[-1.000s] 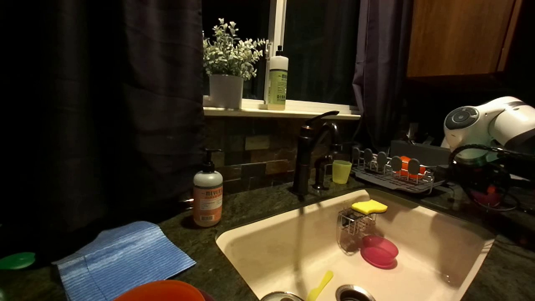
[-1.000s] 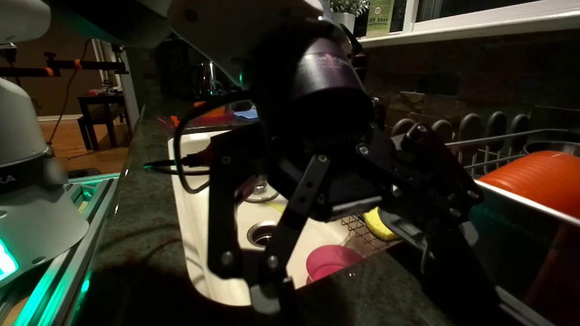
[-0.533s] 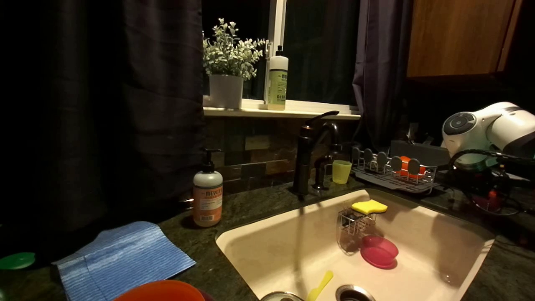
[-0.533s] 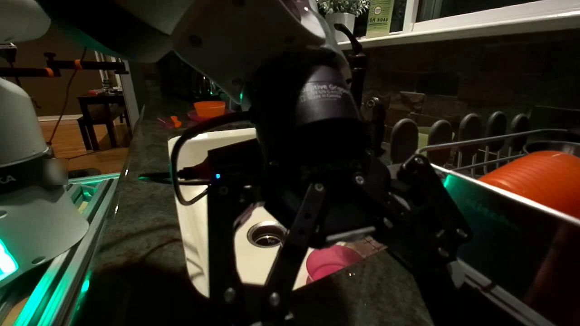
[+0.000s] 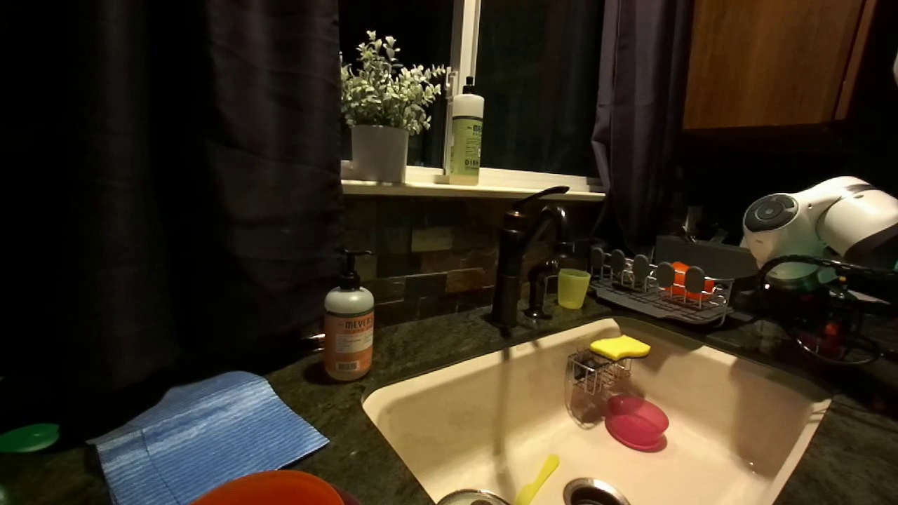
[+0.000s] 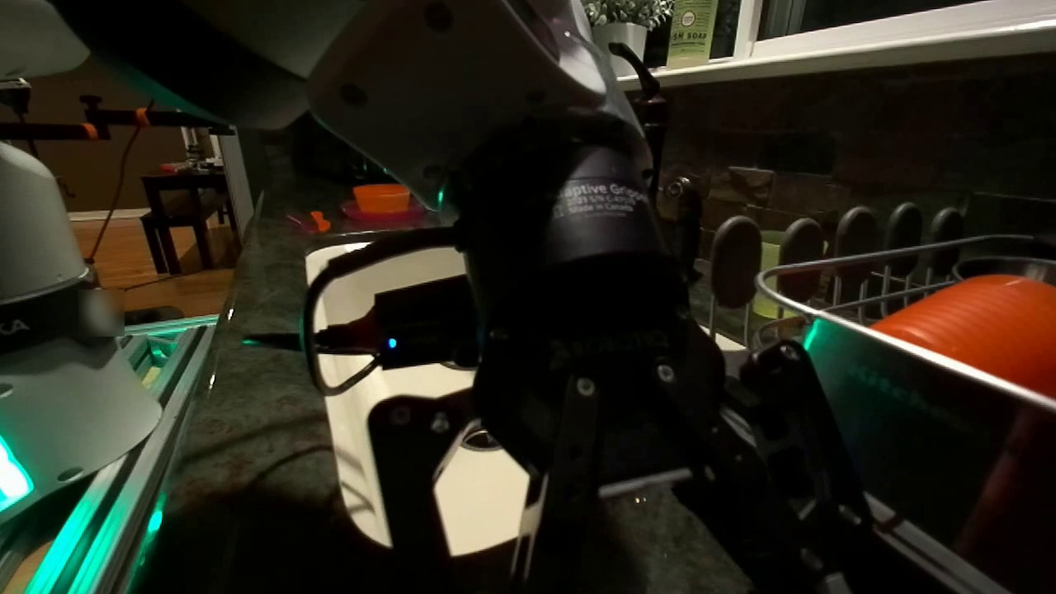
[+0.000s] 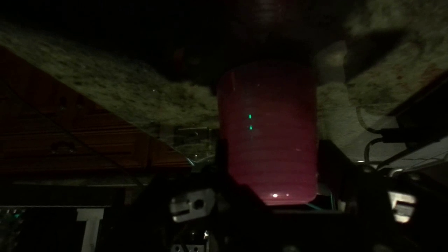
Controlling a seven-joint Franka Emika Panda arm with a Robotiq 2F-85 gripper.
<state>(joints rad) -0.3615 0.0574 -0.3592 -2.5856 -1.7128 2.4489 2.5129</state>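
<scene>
A dark pink, ribbed cup (image 7: 271, 115) stands between the fingers of my gripper (image 7: 271, 150) in the wrist view. One finger lies flush against each side of it, and the jaws are shut on it. The cup's near end is close to the palm; its far end is in shadow over the speckled counter. In an exterior view the gripper body (image 6: 615, 429) points down beside the sink, its fingertips below the frame's edge, and the cup is hidden. In an exterior view only a dim red patch (image 5: 833, 331) shows among the gripper's dark parts.
A dish rack (image 6: 924, 429) holding an orange cup (image 6: 982, 330) stands close beside the gripper. The white sink (image 5: 449, 414) holds a pink bowl (image 5: 635, 423), a wire caddy with a yellow sponge (image 5: 620, 347) and a yellow utensil (image 5: 539, 480). The faucet (image 5: 511, 266) rises behind.
The arm has moved downward beside the sink. The gripper's finger links have swung from wide apart to closer together. The sink's contents have not moved.
</scene>
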